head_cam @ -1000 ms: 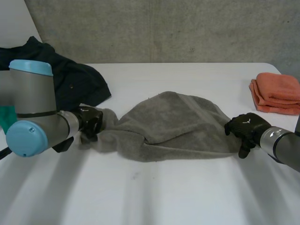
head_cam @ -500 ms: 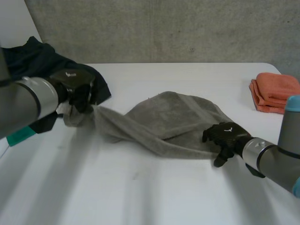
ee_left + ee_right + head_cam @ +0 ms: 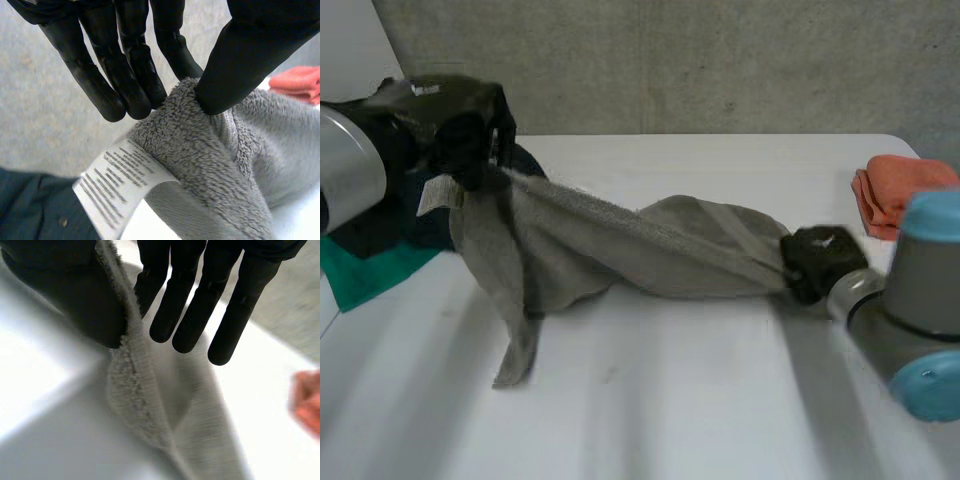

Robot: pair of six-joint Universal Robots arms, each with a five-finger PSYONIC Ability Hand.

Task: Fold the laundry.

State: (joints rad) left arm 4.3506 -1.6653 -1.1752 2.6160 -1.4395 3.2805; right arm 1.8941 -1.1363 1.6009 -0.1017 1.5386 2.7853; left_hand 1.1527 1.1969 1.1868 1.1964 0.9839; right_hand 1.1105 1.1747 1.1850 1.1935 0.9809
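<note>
A grey fleecy towel [image 3: 620, 250] stretches across the white table [image 3: 650, 400] between my two hands. My left hand [image 3: 460, 120] is raised at the far left and pinches the towel's corner [image 3: 200, 145] with the white care label [image 3: 120, 182] between thumb and straight fingers [image 3: 135, 75]. From that corner a flap of towel hangs down to the table. My right hand [image 3: 820, 262] is low at the towel's right end; in the right wrist view the towel's edge [image 3: 130, 390] runs between its thumb and straight fingers [image 3: 190, 305], pinched there.
A dark blue garment [image 3: 390, 215] lies at the back left over something green [image 3: 365, 270]. A folded orange towel [image 3: 905, 190] sits at the far right edge of the table. A grey wall stands behind the table.
My left hand has lifted its towel corner up and to the left, pulling the towel taut. My right hand moved inward along the towel's right end and closed on its edge.
</note>
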